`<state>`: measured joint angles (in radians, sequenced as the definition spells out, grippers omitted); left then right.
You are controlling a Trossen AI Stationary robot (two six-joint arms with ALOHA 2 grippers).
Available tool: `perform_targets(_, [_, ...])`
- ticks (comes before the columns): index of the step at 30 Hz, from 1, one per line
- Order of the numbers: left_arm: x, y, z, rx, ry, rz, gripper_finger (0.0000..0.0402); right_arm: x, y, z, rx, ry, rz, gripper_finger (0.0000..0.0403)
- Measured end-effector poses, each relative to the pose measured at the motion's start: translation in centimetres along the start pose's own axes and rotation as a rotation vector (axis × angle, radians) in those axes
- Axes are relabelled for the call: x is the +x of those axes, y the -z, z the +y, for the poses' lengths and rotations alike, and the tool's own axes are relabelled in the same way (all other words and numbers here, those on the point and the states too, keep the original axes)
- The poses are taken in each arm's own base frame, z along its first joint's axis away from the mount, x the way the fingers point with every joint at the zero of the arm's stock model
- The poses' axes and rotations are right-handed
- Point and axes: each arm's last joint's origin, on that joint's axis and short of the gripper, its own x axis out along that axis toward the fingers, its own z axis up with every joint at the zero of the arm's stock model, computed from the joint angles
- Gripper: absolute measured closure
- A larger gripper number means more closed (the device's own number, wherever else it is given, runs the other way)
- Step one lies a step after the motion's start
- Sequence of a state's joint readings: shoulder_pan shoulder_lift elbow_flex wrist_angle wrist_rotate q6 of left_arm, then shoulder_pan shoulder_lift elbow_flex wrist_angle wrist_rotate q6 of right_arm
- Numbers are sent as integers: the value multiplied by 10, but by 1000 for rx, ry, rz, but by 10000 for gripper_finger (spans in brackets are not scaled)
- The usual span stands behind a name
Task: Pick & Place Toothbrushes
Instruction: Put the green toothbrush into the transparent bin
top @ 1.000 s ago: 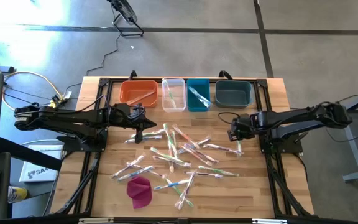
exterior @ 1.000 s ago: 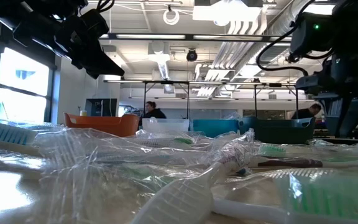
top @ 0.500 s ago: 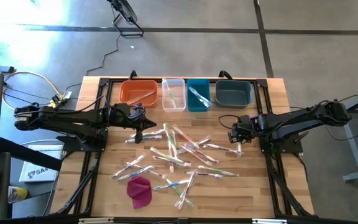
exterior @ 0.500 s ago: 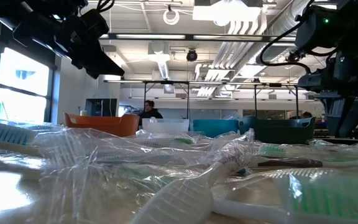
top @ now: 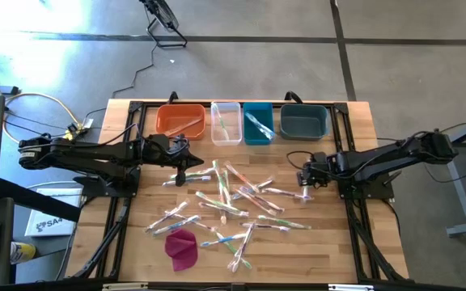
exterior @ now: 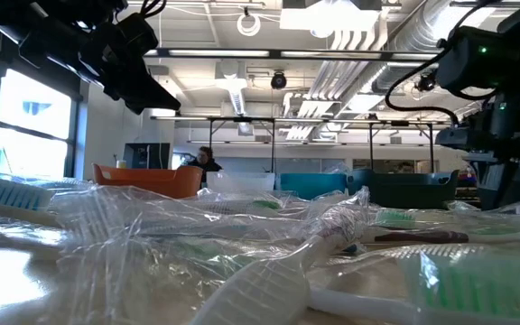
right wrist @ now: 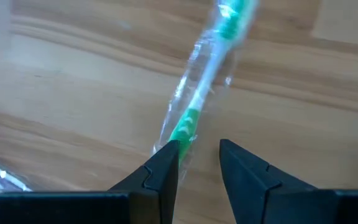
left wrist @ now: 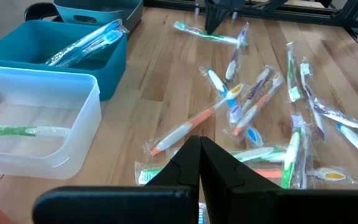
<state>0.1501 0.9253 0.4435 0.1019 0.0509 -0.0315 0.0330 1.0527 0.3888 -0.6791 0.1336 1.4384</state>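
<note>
Many wrapped toothbrushes (top: 233,198) lie scattered on the wooden table (top: 136,250). My right gripper (top: 306,181) points down, open, at the pile's right edge. It stands low over the handle end of a green toothbrush (right wrist: 207,81) that lies flat in its clear wrapper. My left gripper (top: 186,159) hangs shut and holds nothing, above the table near the orange bin (top: 180,120); its fingers (left wrist: 199,152) point toward the pile. My right gripper comes from above, pointing down, at the green toothbrush's handle end (right wrist: 184,132). The wrapper's end lies right at one fingertip (right wrist: 166,158). Whether the finger touches it I cannot tell. The toothbrush lies flat on the table.
Along the far edge stand an orange bin, a clear bin (top: 226,121), a teal bin (top: 258,123) and a dark blue-grey bin (top: 304,121); some hold toothbrushes. A magenta cloth lump (top: 182,247) lies near the front left. Black frame rails (top: 354,210) run along both sides.
My right gripper has come down toward the table, over the green toothbrush at the pile's right edge, with its fingers still apart. My left arm has kept still.
</note>
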Motion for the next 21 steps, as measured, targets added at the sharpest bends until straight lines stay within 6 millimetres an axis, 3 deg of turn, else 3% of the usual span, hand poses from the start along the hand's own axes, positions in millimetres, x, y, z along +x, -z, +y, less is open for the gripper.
perform_targets(21, [0,0,0,0,0,0,401,0,0,4,39,-40,8,293])
